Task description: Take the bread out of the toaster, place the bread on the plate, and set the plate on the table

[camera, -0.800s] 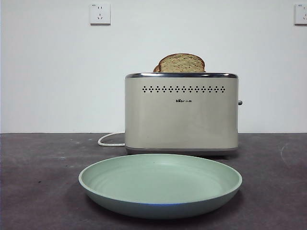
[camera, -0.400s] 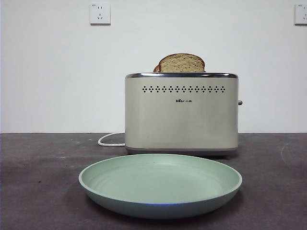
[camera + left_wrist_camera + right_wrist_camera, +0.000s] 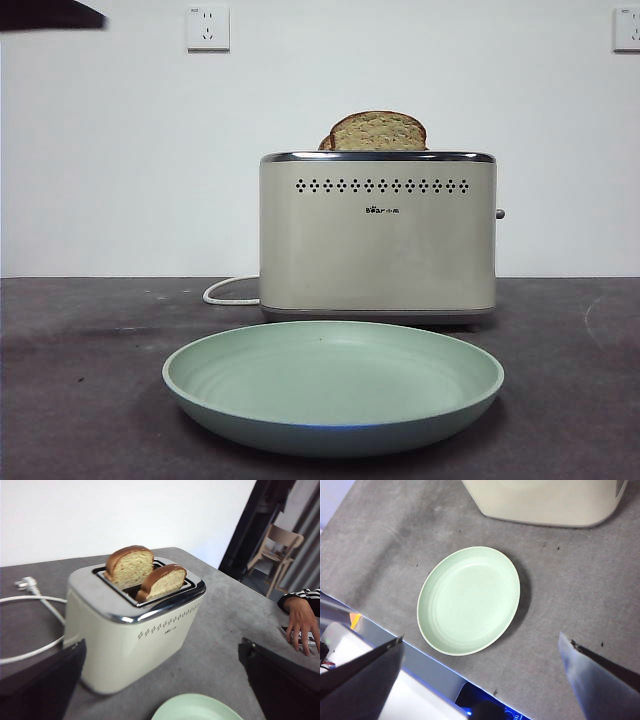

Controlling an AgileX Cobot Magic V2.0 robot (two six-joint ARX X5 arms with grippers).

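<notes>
Here the bread (image 3: pixel 379 132) stands upright in the toaster (image 3: pixel 378 238), its domed top showing above the slot, a second slice (image 3: pixel 161 581) beside it. The plate (image 3: pixel 333 385) lies empty on the table (image 3: pixel 80 380) near the front edge. The left gripper (image 3: pixel 160 680) and right gripper (image 3: pixel 480 675) both hover spread wide, holding nothing.

The table (image 3: pixel 70 380) is a dark grey-brown matte top with faint scuffs and small specks. A cream toaster (image 3: pixel 378 240) stands on it toward the back, and its white cord (image 3: pixel 228 292) trails across the surface to one side, ending in a plug (image 3: pixel 26 584) that lies flat. A pale green plate (image 3: pixel 333 385) rests empty on the table just in front of the toaster, not touching it.
</notes>
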